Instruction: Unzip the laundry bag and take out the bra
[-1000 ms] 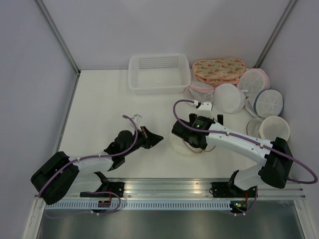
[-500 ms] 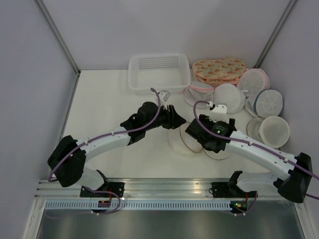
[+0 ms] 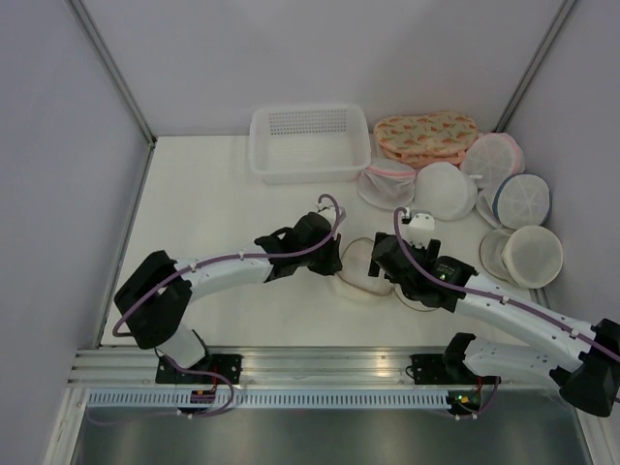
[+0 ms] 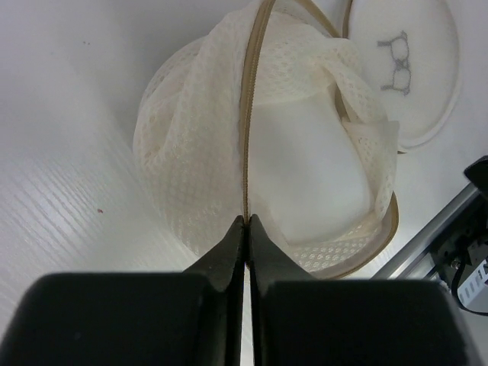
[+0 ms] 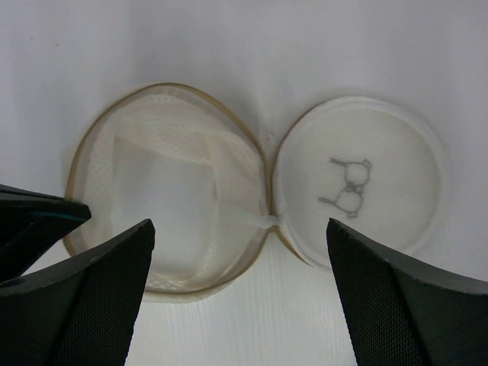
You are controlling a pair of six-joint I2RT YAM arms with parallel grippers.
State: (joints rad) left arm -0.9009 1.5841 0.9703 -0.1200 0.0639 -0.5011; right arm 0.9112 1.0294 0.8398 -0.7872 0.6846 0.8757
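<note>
The laundry bag point(image 3: 359, 278) lies unzipped at the table's middle: cream mesh with a tan zip rim point(image 4: 255, 91). Its flat round lid point(image 5: 358, 191), printed with a small bra drawing, is folded out beside it. The open pouch looks empty, also in the right wrist view point(image 5: 164, 202). My left gripper point(image 4: 246, 222) is shut on the bag's tan rim at the pouch's left edge; it also shows in the top view point(image 3: 335, 255). My right gripper point(image 5: 240, 293) hangs open and empty above the bag's hinge, and shows from above point(image 3: 384, 260).
A white perforated basket point(image 3: 310, 143) stands at the back. A floral orange pouch point(image 3: 426, 136) and several white dome pouches point(image 3: 446, 190) point(image 3: 521, 199) point(image 3: 533, 250) crowd the back right. A metal rail point(image 3: 329, 366) runs along the near edge.
My left arm swung in from the left to the bag and closed on its rim. My right gripper moved slightly to the left, still over the bag, and the lid now lies open.
</note>
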